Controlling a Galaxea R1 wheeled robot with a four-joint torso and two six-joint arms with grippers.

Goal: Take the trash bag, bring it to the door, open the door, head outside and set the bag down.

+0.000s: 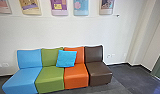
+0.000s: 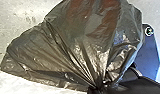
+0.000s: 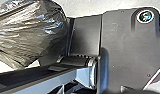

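Fanning out from the left gripper (image 2: 96,88), the trash bag (image 2: 71,42) is bunched tight at its neck where the jaws have closed on it; whether any slight gap remains between them I can't tell. Nor can I tell how the right gripper stands. From that pinched point, sharp pleats run outward through thin, glossy dark plastic, spreading into a broad, swollen body. The film is partly see-through, with brownish tones and reddish patches, and crinkled highlights catch along its folds. Just beside the bag is the robot's flat, dark base plate (image 3: 128,50), with a round fitting (image 3: 145,16) near one corner.

Well apart from the jaws, ahead of the robot, four smooth, armless seats stand in a row on dark grey flooring (image 1: 131,77): light blue (image 1: 23,77), green (image 1: 49,76), orange (image 1: 76,73) and dark brown (image 1: 98,70). A bright blue square cushion (image 1: 66,58) leans across the green and orange backs. Above them, colourful rectangular posters (image 1: 81,6) line a plain pale wall (image 1: 58,30).
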